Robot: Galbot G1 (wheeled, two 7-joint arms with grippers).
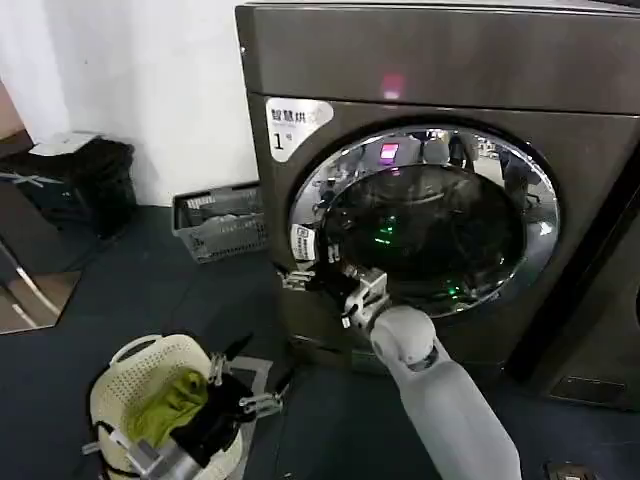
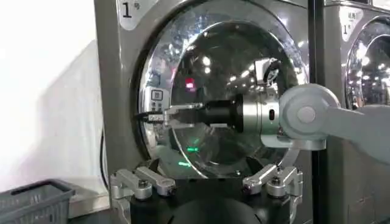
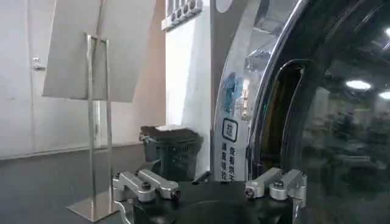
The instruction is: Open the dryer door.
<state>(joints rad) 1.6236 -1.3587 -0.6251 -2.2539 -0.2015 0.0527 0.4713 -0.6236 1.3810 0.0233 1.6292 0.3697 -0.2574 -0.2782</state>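
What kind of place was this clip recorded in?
Probably a laundry room or laundromat mock-up: a numbered dryer with a chrome-rimmed dryer door, a second machine beside it, and a laundry basket on the floor.

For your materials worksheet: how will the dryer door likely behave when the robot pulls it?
The door looks rigid, glass in a chrome rim, so it probably swings stiffly without flexing. The shiny rim may be slippery where the right end effector meets its left edge. It seems fairly heavy.

The dryer door (image 1: 430,220), chrome-rimmed with dark tinted glass, is seen closed against the front of the boxy bronze-grey dryer (image 1: 420,60) marked "1".
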